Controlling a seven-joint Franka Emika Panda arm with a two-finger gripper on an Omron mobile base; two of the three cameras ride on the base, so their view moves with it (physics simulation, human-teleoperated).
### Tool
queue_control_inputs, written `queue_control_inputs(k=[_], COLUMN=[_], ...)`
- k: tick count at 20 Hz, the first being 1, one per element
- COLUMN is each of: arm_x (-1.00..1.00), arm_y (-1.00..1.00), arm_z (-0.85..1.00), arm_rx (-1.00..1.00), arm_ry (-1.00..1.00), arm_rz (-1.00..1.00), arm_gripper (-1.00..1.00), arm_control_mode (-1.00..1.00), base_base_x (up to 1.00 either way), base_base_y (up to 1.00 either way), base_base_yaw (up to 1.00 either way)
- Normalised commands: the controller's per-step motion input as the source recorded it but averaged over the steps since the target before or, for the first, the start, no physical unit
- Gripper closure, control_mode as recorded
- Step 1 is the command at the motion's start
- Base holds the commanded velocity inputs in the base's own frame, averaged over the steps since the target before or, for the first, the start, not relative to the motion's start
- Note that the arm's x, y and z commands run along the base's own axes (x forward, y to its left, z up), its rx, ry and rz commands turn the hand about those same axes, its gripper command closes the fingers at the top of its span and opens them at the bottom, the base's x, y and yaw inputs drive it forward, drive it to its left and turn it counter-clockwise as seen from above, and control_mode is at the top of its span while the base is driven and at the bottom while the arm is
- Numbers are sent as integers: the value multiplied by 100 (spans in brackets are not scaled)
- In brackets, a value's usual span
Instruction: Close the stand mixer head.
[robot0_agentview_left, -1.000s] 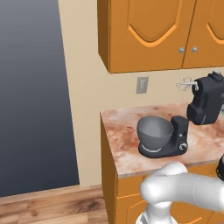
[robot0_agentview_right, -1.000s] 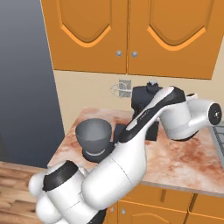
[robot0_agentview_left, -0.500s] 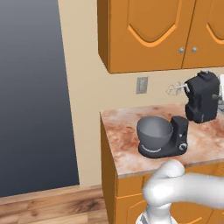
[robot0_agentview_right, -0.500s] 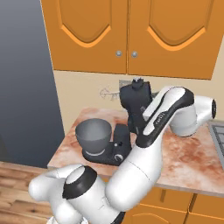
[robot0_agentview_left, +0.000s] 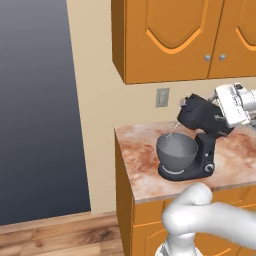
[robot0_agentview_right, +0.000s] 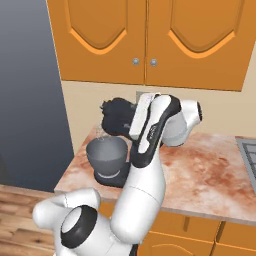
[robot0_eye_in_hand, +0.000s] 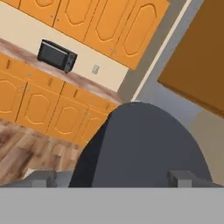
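The stand mixer head is a matte black block that still tilts up toward its front end over the grey bowl. Its silver whisk reaches the bowl's rim. My gripper presses against the head's rear top, and the white hand extends right behind it. In the right base view my forearm covers part of the head above the bowl. In the hand view the rounded dark head bulges between my fingertips, which stand wide apart, so the gripper is open and grips nothing.
The mixer's black base column stands on the marble counter. Orange wall cabinets hang close above, and a wall outlet is behind the mixer. A stovetop grate lies to the right. A dark tall panel stands left of the counter.
The mixer head has swung from nearly upright down toward the bowl, bringing the whisk to the bowl's rim. My hand has followed it forward and down.
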Motion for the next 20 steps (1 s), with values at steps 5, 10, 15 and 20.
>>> queue_control_inputs(k=[5, 10, 15, 20], arm_x=[-15, -27, -46, -9], arm_y=[100, 85, 37, 5], arm_z=[-14, 62, 19, 0], arm_rx=[-28, -37, -39, -4], arm_ry=[5, -7, -18, -3], arm_rz=[48, 23, 2, 0], arm_gripper=[-100, -100, -100, -100], arm_control_mode=[-100, -100, -100, -100], base_base_x=[0, 0, 0, 0], base_base_y=[0, 0, 0, 0], base_base_yaw=[0, 0, 0, 0])
